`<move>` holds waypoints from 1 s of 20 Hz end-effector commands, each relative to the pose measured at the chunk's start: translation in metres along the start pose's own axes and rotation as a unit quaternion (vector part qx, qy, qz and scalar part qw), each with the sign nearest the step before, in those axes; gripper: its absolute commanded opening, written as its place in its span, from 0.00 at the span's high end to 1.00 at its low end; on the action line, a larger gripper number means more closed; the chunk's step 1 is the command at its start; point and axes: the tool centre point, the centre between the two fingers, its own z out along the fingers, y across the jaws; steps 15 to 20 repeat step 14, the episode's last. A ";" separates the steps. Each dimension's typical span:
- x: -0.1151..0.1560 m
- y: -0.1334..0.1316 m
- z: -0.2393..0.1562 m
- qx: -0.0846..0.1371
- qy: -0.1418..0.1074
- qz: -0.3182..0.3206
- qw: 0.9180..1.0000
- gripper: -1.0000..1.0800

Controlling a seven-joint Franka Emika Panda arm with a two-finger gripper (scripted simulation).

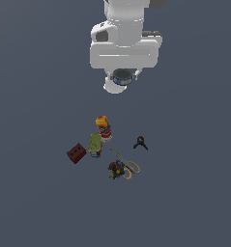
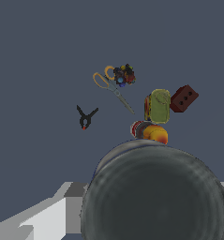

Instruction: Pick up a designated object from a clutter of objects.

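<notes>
Filling the near field of your wrist view, the round can (image 2: 155,197) sits clamped in the gripper (image 1: 122,77), raised well above the clutter on the grey floor; you see the jaws closed on its rim only as far as its width allows. Below lie the red-yellow can (image 1: 103,128), green box (image 1: 94,144), brick block (image 1: 76,153), black clamp (image 1: 140,143), scissors (image 1: 126,164) and dark toy (image 1: 116,169), near the floor's middle. Judge the can light, rigid and smooth, likely slippery: grip across its rim

Glossy white arm (image 1: 124,46), rounded blocky casings, dark grey joint recesses
</notes>
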 end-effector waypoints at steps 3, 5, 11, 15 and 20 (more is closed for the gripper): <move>-0.011 0.007 -0.020 0.000 0.000 0.000 1.000 1.00; -0.014 0.009 -0.025 0.000 0.000 0.000 1.000 1.00; -0.016 0.011 -0.029 -0.001 0.000 0.000 1.000 1.00; -0.014 0.011 -0.028 -0.001 0.000 0.000 1.000 1.00; -0.014 0.011 -0.028 -0.001 0.000 0.000 1.000 1.00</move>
